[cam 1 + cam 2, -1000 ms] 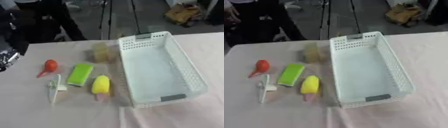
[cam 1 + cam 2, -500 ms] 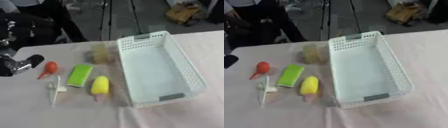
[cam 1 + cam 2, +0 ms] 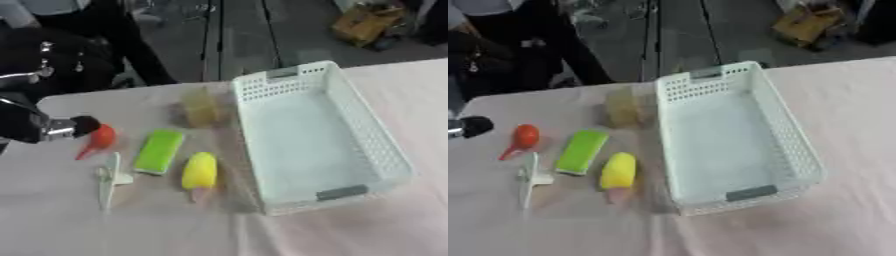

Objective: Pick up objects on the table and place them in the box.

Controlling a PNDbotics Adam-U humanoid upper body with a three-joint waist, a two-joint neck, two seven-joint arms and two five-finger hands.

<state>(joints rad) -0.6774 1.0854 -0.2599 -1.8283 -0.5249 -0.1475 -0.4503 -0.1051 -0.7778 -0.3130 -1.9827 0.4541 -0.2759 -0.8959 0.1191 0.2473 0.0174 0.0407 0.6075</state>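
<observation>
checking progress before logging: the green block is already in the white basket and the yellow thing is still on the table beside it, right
Not quite. The green block is not in the white basket; the left eye view shows it lying on the table, left of the basket, next to the yellow thing. The yellow thing is indeed on the table beside the basket.

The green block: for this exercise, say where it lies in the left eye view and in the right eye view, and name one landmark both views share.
Left eye view: the green block lies left of centre, between the red object and the yellow object.
Right eye view: the same block sits further left.
Shared landmark: the white basket, to its right in both.
</observation>
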